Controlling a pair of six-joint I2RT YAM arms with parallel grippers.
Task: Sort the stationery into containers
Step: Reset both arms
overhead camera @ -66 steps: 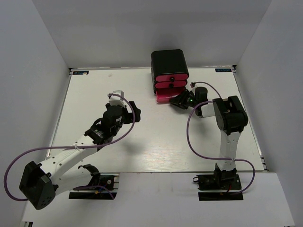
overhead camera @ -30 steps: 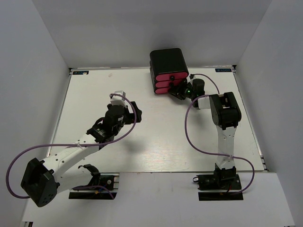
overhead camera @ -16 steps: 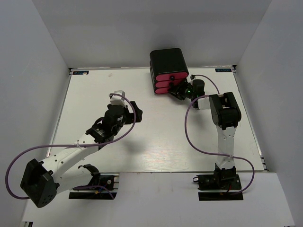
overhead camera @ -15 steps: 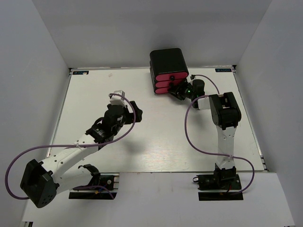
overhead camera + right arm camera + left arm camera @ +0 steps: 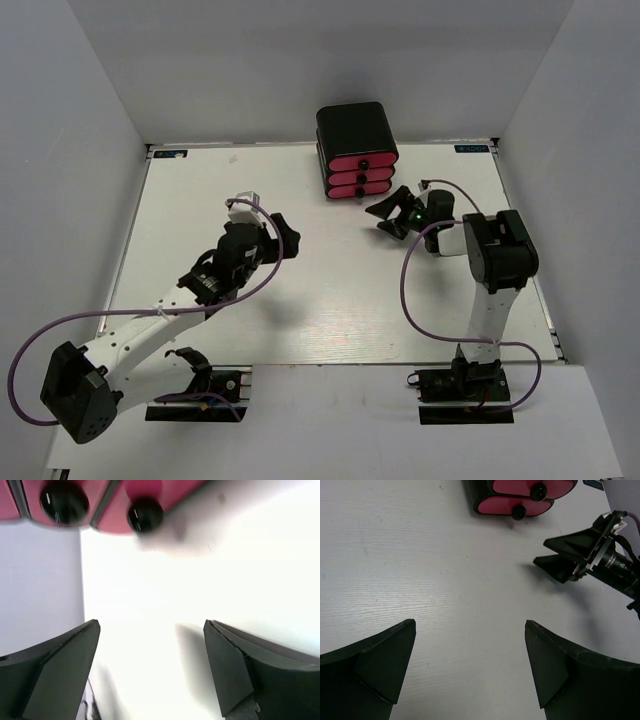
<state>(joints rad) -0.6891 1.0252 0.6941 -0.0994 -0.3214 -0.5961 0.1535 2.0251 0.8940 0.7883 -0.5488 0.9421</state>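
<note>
A: What is shown from above?

B: A black drawer box (image 5: 355, 125) is seen at the far edge of the white surface (image 5: 200, 200), with its three pink drawers (image 5: 358, 176) all pushed flush. The right end effector (image 5: 382, 217) is held near the bottom drawer without touching it, its fingers spread and nothing gripped. The left end effector (image 5: 287, 234) is held well apart from the box, over the middle of the surface. No stationery is to be found on the surface. It is judged to be shut away in the drawers, though that cannot be confirmed.

A: And from the left wrist?

B: Its two fingers are seen wide apart, with only bare surface between them. Two drawer fronts and their knobs (image 5: 519, 512) are caught at the top edge. The right end effector is seen to the right of them, its jaws spread.

A: From the right wrist?

B: Much the same is shown: fingers parted and empty, with two black knobs close ahead, rather blurred. No stationery is seen here either.

A: What could go wrong from here?

B: The drawer box is not braced by anything. If a knob were pulled, the whole box could be dragged along instead of a drawer being opened. If the spread fingers were driven forward, the box could be shoved toward the back wall or tipped. The purple cable (image 5: 403, 283) looped beside the right arm could also be snagged, should that arm be swung back.
</note>
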